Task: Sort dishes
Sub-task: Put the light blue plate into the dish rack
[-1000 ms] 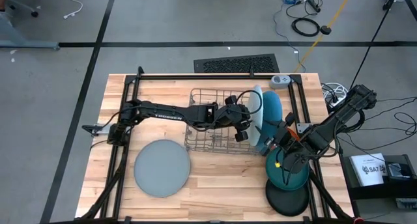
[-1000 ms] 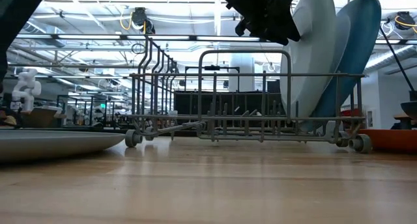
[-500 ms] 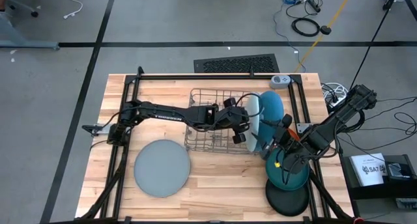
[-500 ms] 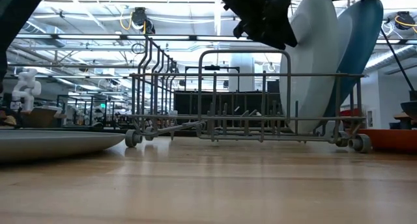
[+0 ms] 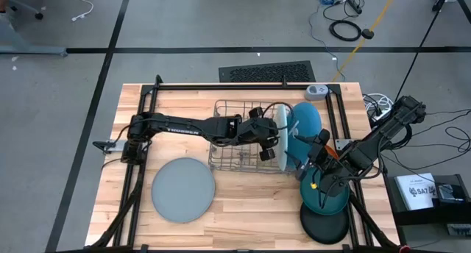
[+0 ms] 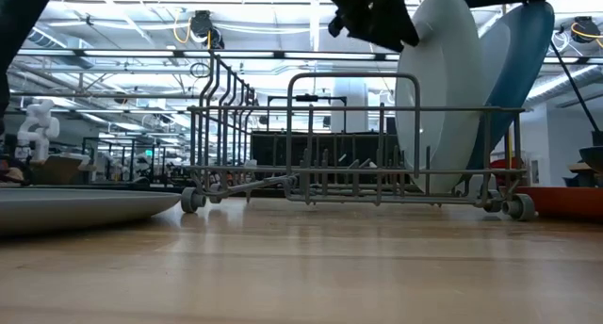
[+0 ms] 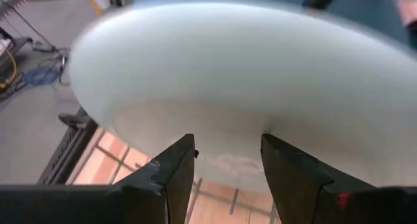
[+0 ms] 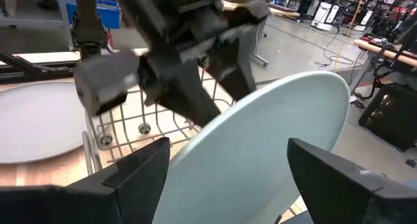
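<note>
A pale blue plate [image 5: 282, 132] stands on edge in the wire dish rack [image 5: 239, 139], at its right end. A blue plate [image 5: 307, 120] leans behind it in the low view [image 6: 523, 51]. My left gripper [image 5: 268, 143] is open at the pale plate's upper rim on its left side; in the left wrist view [image 7: 228, 178] the plate [image 7: 247, 74] fills the picture past the fingers. My right gripper [image 5: 307, 153] is open over the blue plate, just right of the pale plate. In its wrist view [image 8: 228, 185] the pale plate [image 8: 273, 146] shows between the fingers. My left gripper's open fingers [image 7: 171, 175] stand close against the pale plate's face near its upper rim [image 6: 407, 27], coming level from the table's left. I cannot tell whether they touch it. The plate stands nearly upright with its lower edge in the rack.
A large grey plate [image 5: 182, 188] lies flat at the near left. A teal plate [image 5: 327, 198] and a black plate [image 5: 324, 225] lie at the near right under my right arm. An orange plate [image 6: 565, 202] shows low at the right. The black frame rails edge the table.
My left gripper has gone a little toward the table's left edge. The pale blue plate's top has swung left with it, so the plate now stands more upright and apart from the blue plate. Its lower edge has stayed in the rack.
</note>
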`<state>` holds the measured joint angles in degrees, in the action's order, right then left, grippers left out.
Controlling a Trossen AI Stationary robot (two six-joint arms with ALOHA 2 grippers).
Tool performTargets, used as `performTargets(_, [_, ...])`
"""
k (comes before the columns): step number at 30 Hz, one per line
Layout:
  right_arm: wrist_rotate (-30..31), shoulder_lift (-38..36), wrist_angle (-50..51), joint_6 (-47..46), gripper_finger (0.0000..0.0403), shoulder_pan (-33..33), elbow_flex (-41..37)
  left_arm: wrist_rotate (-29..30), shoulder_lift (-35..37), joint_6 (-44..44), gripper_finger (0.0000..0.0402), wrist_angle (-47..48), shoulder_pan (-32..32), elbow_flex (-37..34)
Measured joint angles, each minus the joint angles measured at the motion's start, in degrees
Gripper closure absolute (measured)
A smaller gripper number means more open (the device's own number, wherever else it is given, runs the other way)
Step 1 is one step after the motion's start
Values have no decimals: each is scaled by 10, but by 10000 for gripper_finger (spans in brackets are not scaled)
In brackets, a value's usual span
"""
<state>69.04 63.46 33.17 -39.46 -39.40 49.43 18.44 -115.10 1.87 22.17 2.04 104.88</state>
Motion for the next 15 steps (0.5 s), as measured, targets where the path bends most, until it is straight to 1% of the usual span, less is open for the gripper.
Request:
performTargets(5, [-1, 0, -9, 11, 99, -1, 0, -4, 0, 0, 224, -4, 2, 0])
performTargets(8, [-5, 1, -34, 32, 99, -1, -1, -6, 0, 0, 224, -6, 3, 0])
performTargets(12, [-6, 2, -98, 98, 99, -1, -2, -6, 0, 0, 224, -19, 2, 0])
performTargets(15, [25, 2, -152, 168, 99, -1, -2, -14, 0, 0, 224, -28, 2, 0])
